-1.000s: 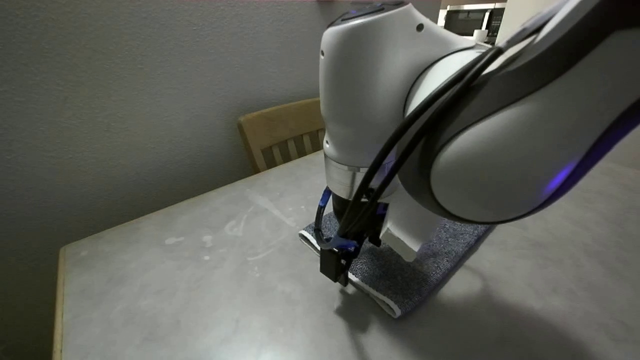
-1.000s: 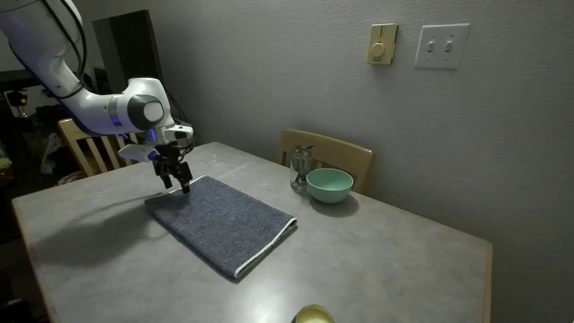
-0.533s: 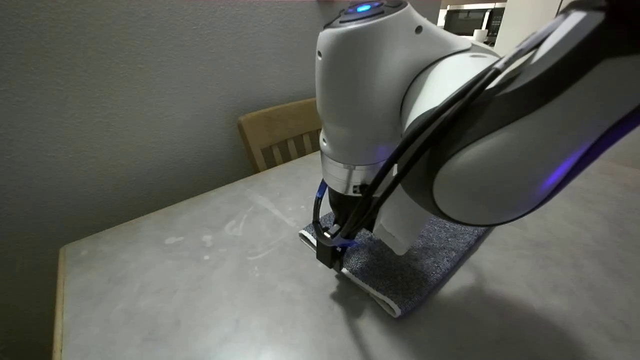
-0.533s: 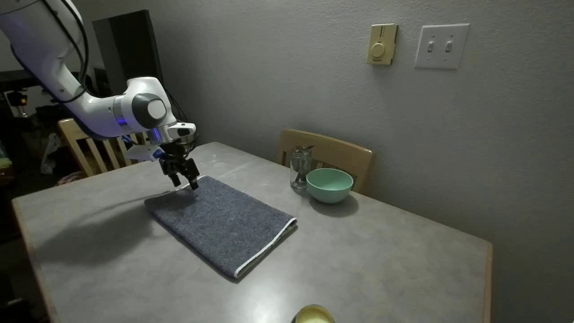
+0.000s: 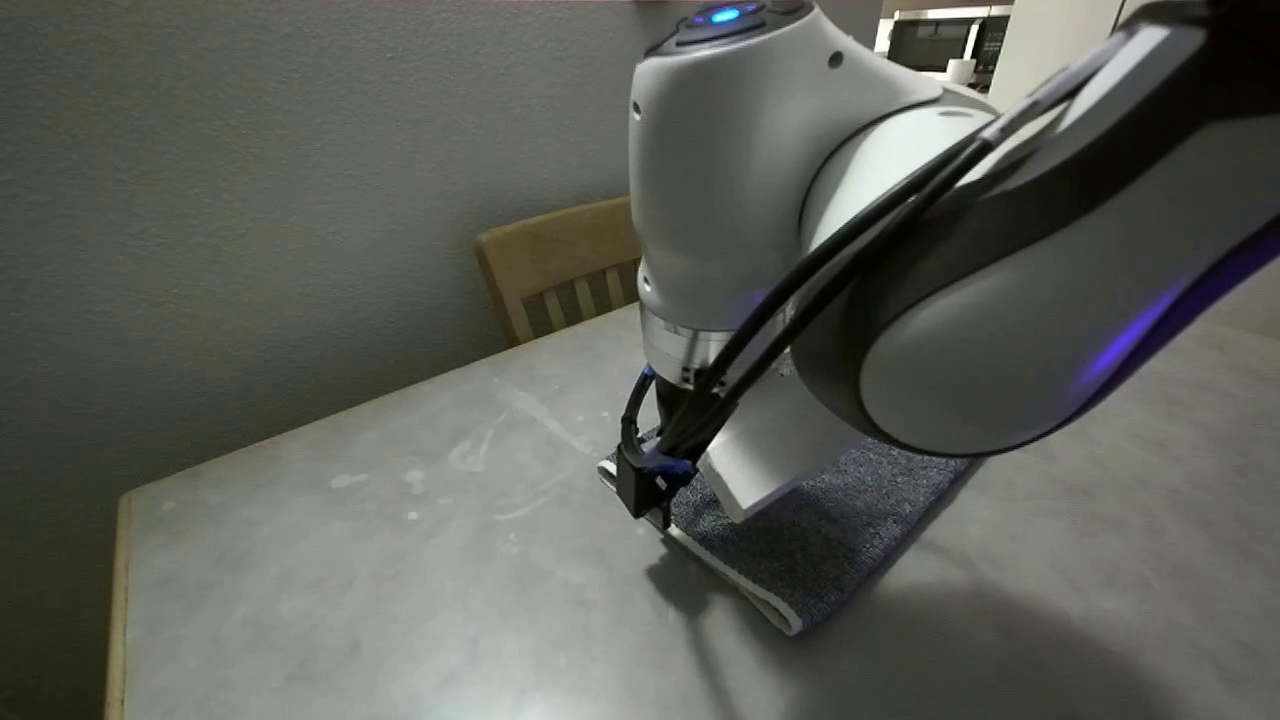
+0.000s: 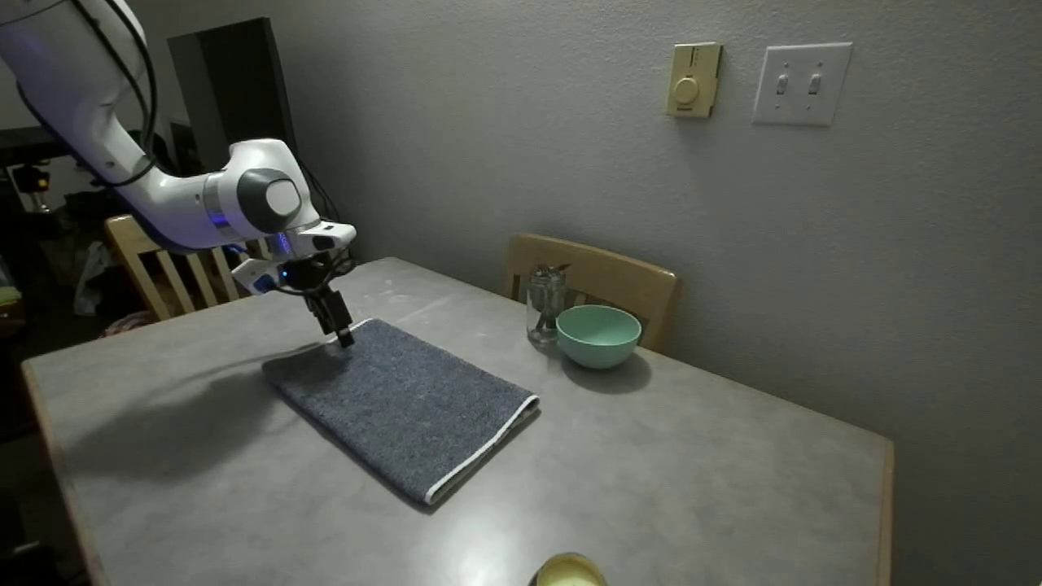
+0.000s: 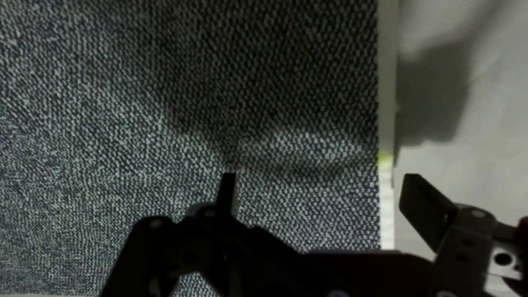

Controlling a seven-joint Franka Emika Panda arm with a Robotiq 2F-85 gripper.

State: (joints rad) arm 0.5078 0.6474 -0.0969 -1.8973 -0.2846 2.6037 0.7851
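One folded blue-grey cloth [image 6: 399, 399] with white edging [image 7: 387, 103] is lying flat on a desk [image 6: 692, 464], and the robot arm [image 6: 159, 203] has its jaws spread wide right above one of the edged ends. Going by the wrist view, one jaw is over the fabric and the other is out past the edging, over the desk; can't tell if a tip actually touches. As for writing, the beige thermostat [image 6: 693, 80] up on the wall [image 6: 488, 163] beyond the cloth has some tiny markings, way too small to read. Same deal with the microwave-looking appliance [image 5: 935, 42] far behind the cloth in an exterior view. Also spotted a yellow patch [image 7: 384, 159] on the cloth's edging, tag or stain, can't say. Desk itself is mottled grey with a wooden rim [image 5: 118, 600], plus some white smears [image 5: 348, 481] off the cloth's end where the jaws are. Past the cloth toward the wall you get a mint green bowl [image 6: 598, 350], a glass jar [image 6: 537, 301] with what looks like cutlery [image 6: 545, 278], and a wooden chair [image 6: 598, 260] behind those. Higher up beyond the cloth there's a double switch plate [image 6: 802, 85]. Nearer the camera than the cloth, a round yellow thing [image 6: 572, 571] is only partly in view.
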